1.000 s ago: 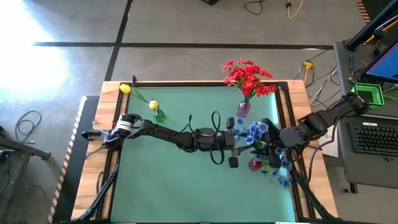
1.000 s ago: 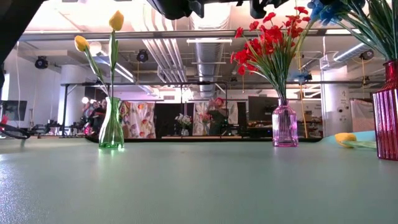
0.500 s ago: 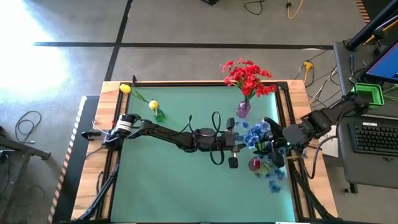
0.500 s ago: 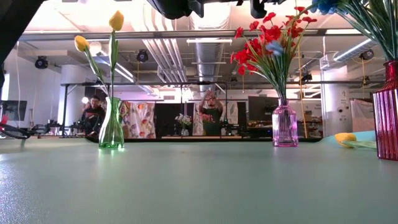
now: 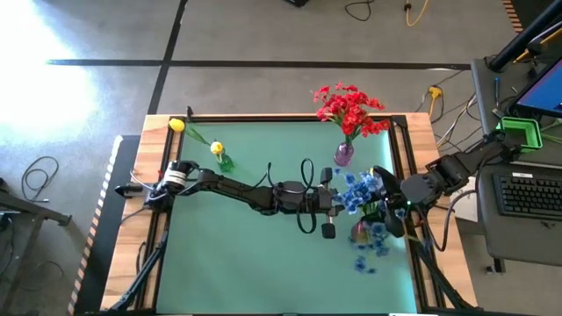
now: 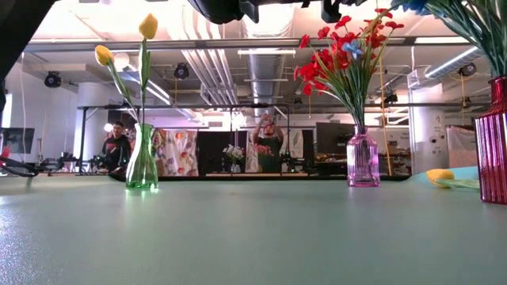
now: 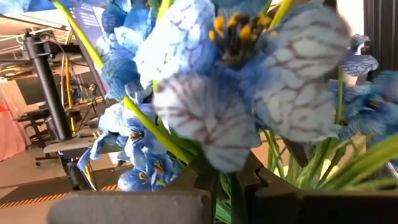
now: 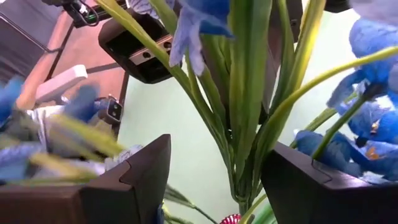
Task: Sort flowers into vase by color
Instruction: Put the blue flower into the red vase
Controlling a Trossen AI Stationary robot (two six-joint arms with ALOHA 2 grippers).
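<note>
A bunch of blue flowers (image 5: 360, 189) stands with its stems in a red ribbed vase (image 5: 360, 231) at the table's right; some blue sprays (image 5: 369, 253) hang toward the near edge. My left gripper (image 5: 342, 200) reaches across the table and is shut on the blue flowers' stems. My right gripper (image 8: 217, 180) is open, with green stems (image 8: 249, 118) standing between its fingers and touching neither. Red flowers (image 5: 349, 107) stand in a purple vase (image 5: 343, 154). Two yellow flowers (image 6: 146, 28) stand in a green vase (image 6: 142, 162). My left gripper pinches a few green stems of the blue flowers (image 7: 222, 194) between its two fingers (image 7: 198, 180), just below the blossoms. The fingers come in about level from the table's left and lie across the stems, which stay roughly upright.
A loose yellow flower (image 6: 440, 176) lies on the green mat near the red vase (image 6: 493, 142). The green vase (image 5: 225, 162) stands at the far left, beside my left arm. The mat's near left part is free. People move in the room beyond.
The low blue sprays by the red vase have swung from the table's right edge toward its left and near side. In the low view a blue blossom now shows in front of the red flowers. Both arms have stayed about where they were.
</note>
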